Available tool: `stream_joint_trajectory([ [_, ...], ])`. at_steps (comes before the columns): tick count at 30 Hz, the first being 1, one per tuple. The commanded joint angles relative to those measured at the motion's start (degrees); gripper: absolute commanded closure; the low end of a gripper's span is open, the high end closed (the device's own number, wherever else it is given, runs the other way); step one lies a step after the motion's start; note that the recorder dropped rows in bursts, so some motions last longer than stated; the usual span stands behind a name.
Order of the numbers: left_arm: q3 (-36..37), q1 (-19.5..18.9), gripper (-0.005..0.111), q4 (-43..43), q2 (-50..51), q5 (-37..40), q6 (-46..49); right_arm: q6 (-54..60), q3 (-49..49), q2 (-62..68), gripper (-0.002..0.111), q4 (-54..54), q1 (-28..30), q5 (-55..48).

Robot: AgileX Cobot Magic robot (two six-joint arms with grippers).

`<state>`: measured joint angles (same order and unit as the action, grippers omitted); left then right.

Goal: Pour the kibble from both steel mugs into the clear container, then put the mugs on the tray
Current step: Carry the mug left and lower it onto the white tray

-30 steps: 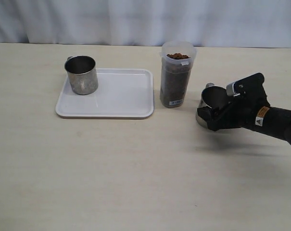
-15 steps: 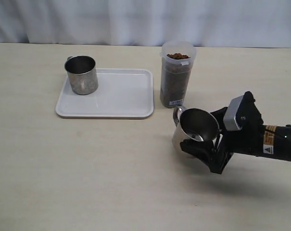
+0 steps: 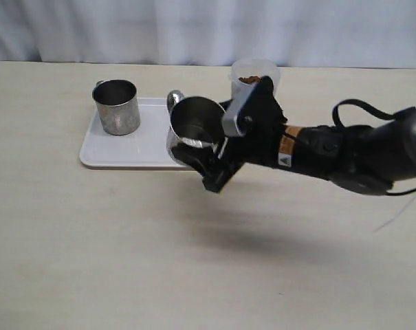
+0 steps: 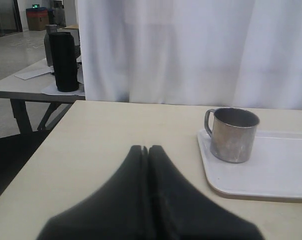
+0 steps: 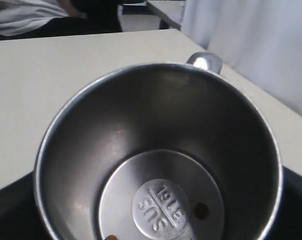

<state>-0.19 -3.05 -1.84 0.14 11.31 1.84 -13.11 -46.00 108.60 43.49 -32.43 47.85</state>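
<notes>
- Steel mug [image 3: 194, 127], the second of the pair, is gripped by the right jaws. They stand wide apart around its lower wall, with a black finger showing at either side in the right wrist view.
- Its looped handle [image 3: 174, 98] is on the side of the mug turned away from the right jaws and their wrist.
- From the right wrist, the mug's open mouth faces the camera. The inside is nearly bare, with only a pellet or two of kibble [image 5: 201, 210] on the stamped bottom.
- Just past the right jaws lies the white tray [image 3: 146, 150]. In the exterior view the held mug overlaps the tray's right end. It does not touch the tray.
- Other steel mug [image 3: 116, 106] stands upright at the tray's far left corner, well apart from the right jaws.
- Clear container [image 3: 261, 69] stands behind the right jaws' arm and is mostly hidden by it. Brown kibble shows at its rim.
- Left jaws are closed, tips pressed together with nothing between them, well above the desk [image 3: 125, 261]. The mug on the tray stands ahead of them, well apart.
</notes>
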Motion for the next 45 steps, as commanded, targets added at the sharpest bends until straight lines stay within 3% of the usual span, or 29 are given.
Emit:
stream_joint_trajectory([
  [1, 0.2, 0.5, 0.107, -0.4, -0.1, -0.7, -0.2, 0.3, -10.0, 3.6, 0.104, -5.3, -3.1, -11.5],
  [11, 0.2, 0.5, 0.107, -0.4, -0.1, -0.7, -0.2, -7.5, -27.8, 18.9, 0.104, -5.5, -3.7, -13.5],
  [23, 0.2, 0.5, 0.107, -0.4, -0.1, -0.7, -0.2, -10.6, -31.3, 25.2, 0.102, -5.6, -3.7, -16.4],
  [27, 0.2, 0.5, 0.107, -0.4, -0.1, -0.7, -0.2, -10.7, -31.3, 25.2, 0.083, -5.6, -3.7, -20.4],
  [30, 0.2, 0.5, 0.107, -0.4, -0.1, -0.7, -0.2, -10.7, -31.3, 25.2, 0.054, -5.6, -3.7, -20.8],
  [33, 0.2, 0.5, 0.107, -0.1, -0.1, -1.0, -0.2, -11.1, -31.3, 25.1, 0.017, -5.6, -3.7, -20.5],
  [35, 0.2, 0.5, 0.107, -0.1, -0.1, -1.0, -0.2, -14.2, -31.3, 24.9, 0.002, -5.6, -3.7, -20.5],
  [45, 0.2, 0.5, 0.107, -0.1, -0.1, -1.0, -0.2, -26.2, -31.3, 20.2, -0.002, 2.9, -3.7, -20.5],
])
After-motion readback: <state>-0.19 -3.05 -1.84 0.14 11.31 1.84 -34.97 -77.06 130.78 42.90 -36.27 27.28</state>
